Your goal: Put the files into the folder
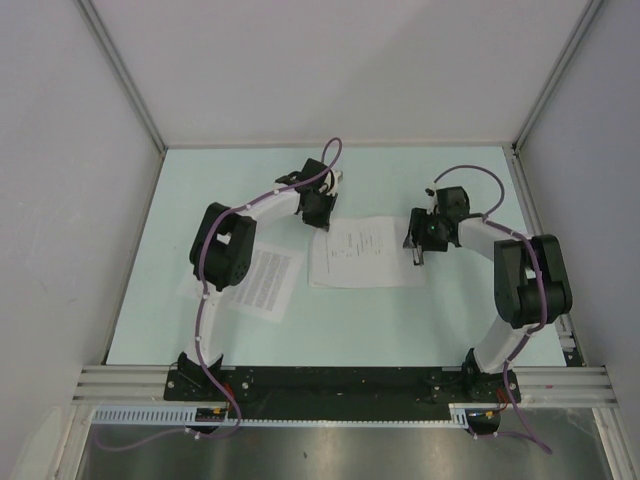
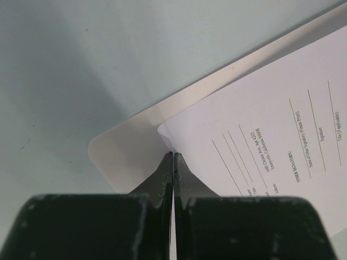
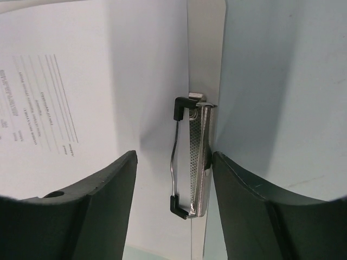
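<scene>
The sparser printed sheet lies on the white folder in the middle of the table. My left gripper is at the sheet's far left corner. In the left wrist view it is shut on that corner of the sheet, above the folder's rounded corner. My right gripper is open at the folder's right edge. In the right wrist view it straddles the metal clip, and its right finger touches the clip. The densely lined sheet lies flat to the left.
The pale green table is walled on the left, back and right by white panels. The left arm's elbow hangs over the left part of the densely lined sheet. A metal rail runs along the near edge.
</scene>
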Robot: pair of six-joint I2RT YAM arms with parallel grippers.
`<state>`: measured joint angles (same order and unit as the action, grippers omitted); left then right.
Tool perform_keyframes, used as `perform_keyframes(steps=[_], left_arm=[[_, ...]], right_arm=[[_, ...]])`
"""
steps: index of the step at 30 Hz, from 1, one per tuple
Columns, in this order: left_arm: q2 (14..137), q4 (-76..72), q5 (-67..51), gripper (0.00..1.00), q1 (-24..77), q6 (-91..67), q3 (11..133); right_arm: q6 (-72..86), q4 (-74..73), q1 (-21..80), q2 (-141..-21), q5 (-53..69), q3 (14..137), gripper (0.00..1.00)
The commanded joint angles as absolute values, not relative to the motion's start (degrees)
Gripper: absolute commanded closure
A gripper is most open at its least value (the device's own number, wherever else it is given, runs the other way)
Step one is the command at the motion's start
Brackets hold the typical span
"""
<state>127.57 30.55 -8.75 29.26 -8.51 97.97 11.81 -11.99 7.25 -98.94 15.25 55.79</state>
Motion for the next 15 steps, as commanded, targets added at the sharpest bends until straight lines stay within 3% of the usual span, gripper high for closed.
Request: perform_keyframes(steps=[1, 8, 12, 15], left_arm=[[129.20, 31.82, -7.73, 1.00, 29.88, -8.17, 95.45], [128.94, 31.64, -7.65, 1.00, 29.88, -8.26, 95.19], [129.11, 31.73, -7.73, 1.00, 29.88, -8.26, 95.10], [129.20, 31.73, -7.73, 1.00, 29.88, -8.26, 95.10]], right_arm=[[10.64, -16.87, 11.95, -99.23, 4.06, 57.92, 0.37], [11.60, -19.16, 16.43, -101.16, -6.15, 58.89, 0.50], [11.69, -18.63, 16.44, -101.60, -5.10, 58.89, 0.66], [11.60, -18.54, 16.35, -101.69, -5.19, 58.97, 0.72]])
